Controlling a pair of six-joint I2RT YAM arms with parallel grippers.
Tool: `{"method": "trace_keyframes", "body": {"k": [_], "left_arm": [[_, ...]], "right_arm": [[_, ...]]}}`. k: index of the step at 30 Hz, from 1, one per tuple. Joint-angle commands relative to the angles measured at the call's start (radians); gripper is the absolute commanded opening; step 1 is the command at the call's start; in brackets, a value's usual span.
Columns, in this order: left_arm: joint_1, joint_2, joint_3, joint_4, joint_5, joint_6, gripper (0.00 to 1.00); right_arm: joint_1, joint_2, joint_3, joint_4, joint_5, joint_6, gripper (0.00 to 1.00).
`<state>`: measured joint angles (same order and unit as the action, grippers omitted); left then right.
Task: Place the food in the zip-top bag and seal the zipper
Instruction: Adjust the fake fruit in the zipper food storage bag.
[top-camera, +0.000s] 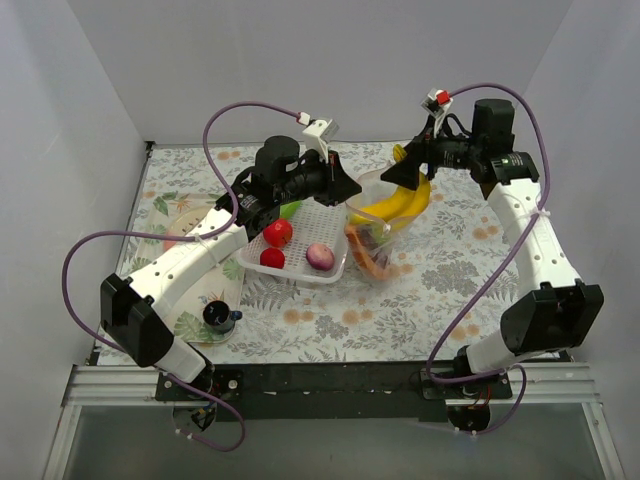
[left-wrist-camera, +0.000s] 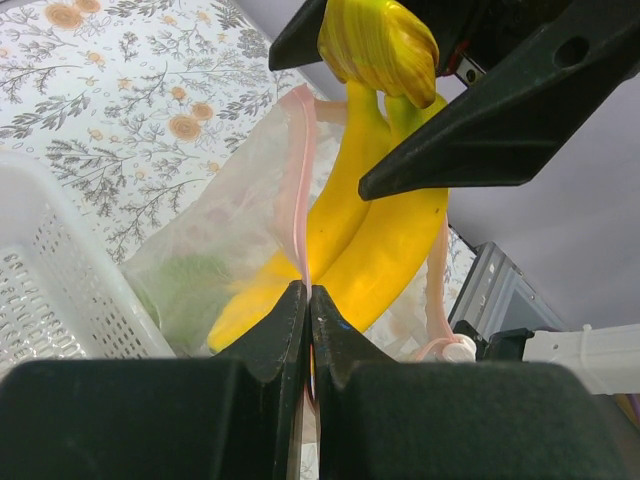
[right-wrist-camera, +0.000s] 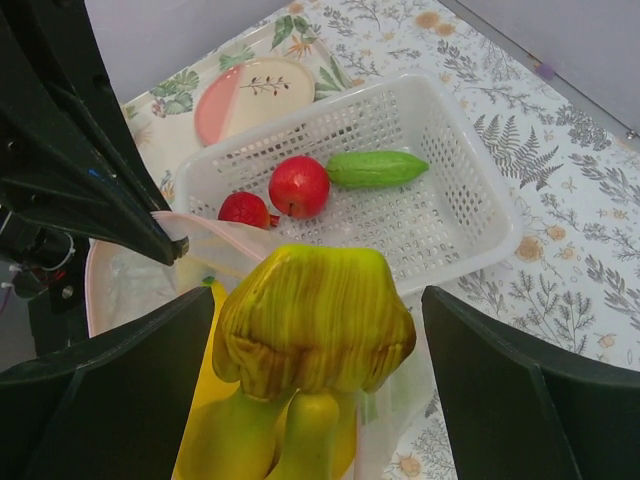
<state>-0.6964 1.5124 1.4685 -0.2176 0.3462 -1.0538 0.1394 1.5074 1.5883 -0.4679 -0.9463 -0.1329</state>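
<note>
Closest to us in the left wrist view, the left gripper (left-wrist-camera: 308, 290) has its jaws pressed together on the zipper (left-wrist-camera: 297, 170). It holds up one lip of the zip-top bag (left-wrist-camera: 215, 225), which sits just right of the white basket (right-wrist-camera: 478, 160). Our right gripper (right-wrist-camera: 320, 290) is spread about as wide as the crown of the banana bunch (left-wrist-camera: 390, 230) and is closing on it. The fruit leans at a slant with its lower end inside the bag's mouth.

We judge the thin pinch to be the weak point. If the bananas drag on the film going down, the strip could slip free and the mouth fold shut. Letting go too high might also tip the bag over.

Inside the bag we see an orange carrot (top-camera: 368, 258) and something pale green we cannot name. The basket holds the red apple (right-wrist-camera: 298, 186), small tomato (right-wrist-camera: 244, 209), cucumber (right-wrist-camera: 377, 168) and purple onion (top-camera: 320, 257), none yet bagged.
</note>
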Motion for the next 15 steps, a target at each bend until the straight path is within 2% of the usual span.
{"method": "trace_keyframes", "body": {"k": [1, 2, 5, 6, 9, 15], "left_arm": [[-0.005, -0.018, 0.042, 0.024, -0.006, 0.011, 0.0], [-0.005, -0.018, 0.042, 0.026, -0.007, 0.011, 0.0], [-0.005, -0.021, 0.038, 0.026, -0.012, 0.008, 0.0], [-0.005, -0.021, 0.036, 0.027, -0.012, 0.006, 0.0], [-0.005, -0.023, 0.03, 0.035, -0.009, 0.0, 0.0], [-0.005, -0.02, 0.026, 0.046, -0.009, -0.015, 0.0]], "right_arm": [[-0.003, -0.067, -0.025, 0.072, -0.032, 0.033, 0.9], [-0.003, -0.072, -0.03, 0.08, -0.035, 0.041, 0.88], [-0.003, -0.091, -0.031, 0.109, -0.029, 0.085, 0.68], [-0.001, -0.102, -0.033, 0.112, -0.011, 0.095, 0.48], [0.003, -0.116, -0.013, 0.094, 0.045, 0.115, 0.25], [0.045, -0.087, 0.113, -0.081, 0.216, 0.09, 0.14]]}}
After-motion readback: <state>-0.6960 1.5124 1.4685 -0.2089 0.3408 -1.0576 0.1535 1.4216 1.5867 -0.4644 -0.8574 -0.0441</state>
